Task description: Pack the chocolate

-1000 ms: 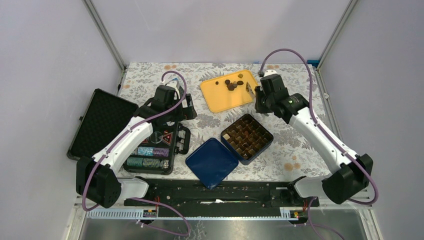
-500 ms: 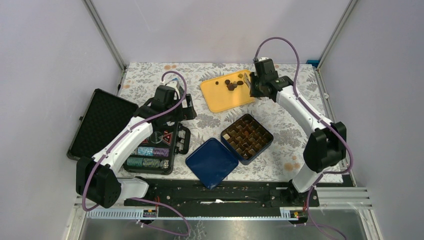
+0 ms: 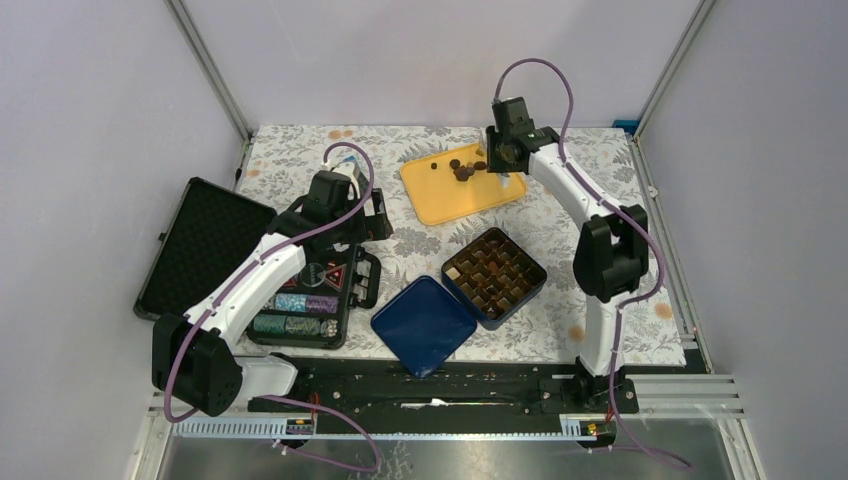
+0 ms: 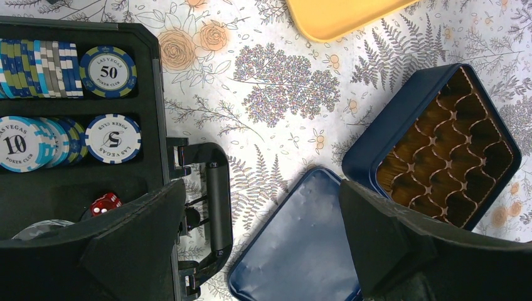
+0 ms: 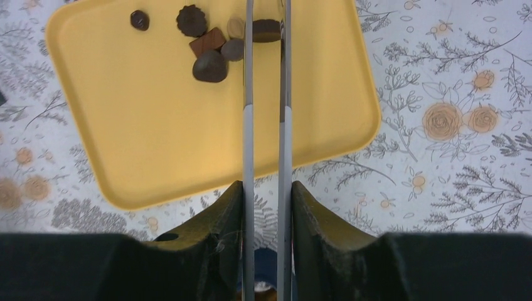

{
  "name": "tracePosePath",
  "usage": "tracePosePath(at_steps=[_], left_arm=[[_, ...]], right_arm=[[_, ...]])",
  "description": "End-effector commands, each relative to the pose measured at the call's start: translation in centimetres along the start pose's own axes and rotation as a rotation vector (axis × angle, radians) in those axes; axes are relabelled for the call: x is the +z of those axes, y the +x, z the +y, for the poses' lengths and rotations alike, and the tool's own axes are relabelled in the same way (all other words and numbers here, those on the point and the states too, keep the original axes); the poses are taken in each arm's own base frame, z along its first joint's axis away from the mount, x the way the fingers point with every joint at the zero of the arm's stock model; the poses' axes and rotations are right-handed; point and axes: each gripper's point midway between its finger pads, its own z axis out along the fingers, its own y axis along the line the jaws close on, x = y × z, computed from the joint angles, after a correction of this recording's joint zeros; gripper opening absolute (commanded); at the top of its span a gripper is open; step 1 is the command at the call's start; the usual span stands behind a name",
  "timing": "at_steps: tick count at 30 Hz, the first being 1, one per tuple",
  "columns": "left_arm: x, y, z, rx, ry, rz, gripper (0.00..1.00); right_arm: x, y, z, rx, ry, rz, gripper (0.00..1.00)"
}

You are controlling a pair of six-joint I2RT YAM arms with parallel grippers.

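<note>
Several dark brown chocolate pieces (image 5: 209,65) lie clustered at the far end of a yellow tray (image 5: 157,125), also seen from above (image 3: 462,170). My right gripper (image 5: 266,188) is shut on a pair of metal tongs (image 5: 248,125). The tong tips reach over the tray, with one brown piece (image 5: 266,28) between them. A pale piece (image 5: 236,26) lies just left of the tips. The open blue tin (image 3: 494,263) with brown cup dividers sits in front of the tray. My left gripper (image 4: 262,207) is open and empty above the right edge of the black case.
An open black case (image 3: 305,300) with poker chips (image 4: 108,72) lies at the left, its handle (image 4: 216,200) near my left gripper. The blue lid (image 3: 424,324) lies flat beside the tin (image 4: 439,144). The table has a floral cloth.
My right arm has swung from beside the tray's right end to its far end, bringing the tongs over the chocolate cluster. The left arm has not moved.
</note>
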Motion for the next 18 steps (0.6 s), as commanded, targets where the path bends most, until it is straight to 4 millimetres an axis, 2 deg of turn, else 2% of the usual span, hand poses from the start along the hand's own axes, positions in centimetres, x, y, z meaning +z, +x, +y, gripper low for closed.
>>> tracePosePath(at_steps=[1,8,13,18], left_arm=[[-0.8,-1.5,-0.5,0.015,0.017,-0.06,0.99],[-0.8,-1.3,-0.4,0.015,0.015,-0.059,0.99],[-0.7,-1.1,-0.2,0.016,0.008,-0.053,0.99],[-0.4,-1.0,-0.2,0.019,0.006,-0.043,0.99]], right_arm=[[1.0,-2.6,-0.8,-0.024,0.066,-0.042,0.37],[3.2,-2.4,-0.9,-0.042,0.09,-0.007,0.42],[4.1,-1.4,-0.4,-0.054,0.063,0.025,0.48],[4.7,-0.8,-0.5,-0.06,0.068,0.038,0.48]])
